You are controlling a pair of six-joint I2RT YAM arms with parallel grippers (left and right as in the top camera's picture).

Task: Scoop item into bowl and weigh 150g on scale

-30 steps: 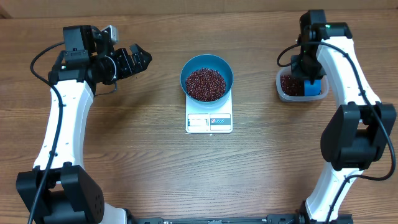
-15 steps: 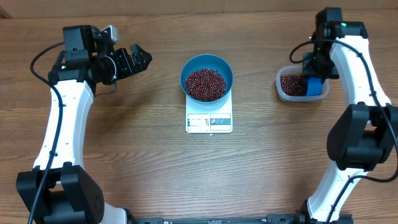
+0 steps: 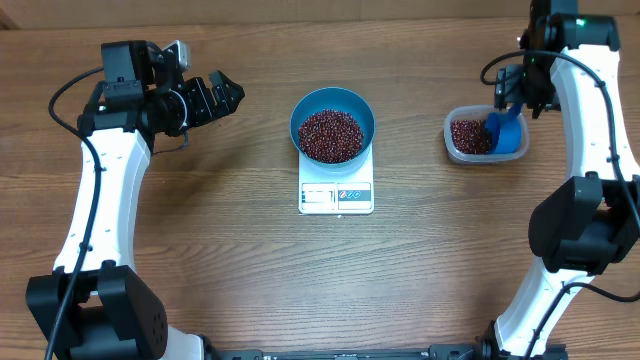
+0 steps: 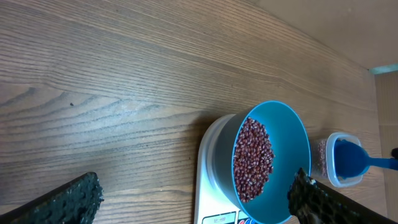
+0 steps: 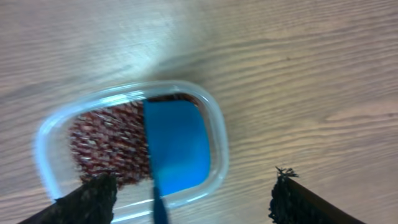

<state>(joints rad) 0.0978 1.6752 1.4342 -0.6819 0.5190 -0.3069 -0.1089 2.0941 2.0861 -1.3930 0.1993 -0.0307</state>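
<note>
My right gripper (image 5: 196, 179) hangs over the tub (image 5: 214, 134) with its 2 fingers (image 5: 87, 198) spread wide and nothing pinched between them. The scoop (image 5: 177, 146) lies in the tub straight below the gripper. Its cup rests on the beans (image 5: 109, 142) there and its handle runs back into the gap between the fingers. In the wrist view the handle looks clear of both fingers, though that view is blurred and I cannot be sure.

My left gripper (image 3: 230, 95) is held above the table (image 3: 200, 250), well apart from everything, and its jaws stand wide and empty. In its wrist view the bowl (image 4: 292, 124) lies ahead of it, over toward the right-hand finger (image 4: 323, 202). The bowl sits on the scale (image 4: 211, 180) and overhangs it on both sides. A heap of beans (image 4: 254, 158) fills the bottom of the bowl.

Seen from overhead, the bowl and scale stand between the 2 grippers, nearer the left one. The tub is beyond them, right under the right gripper. I cannot read the scale's display from any camera.
</note>
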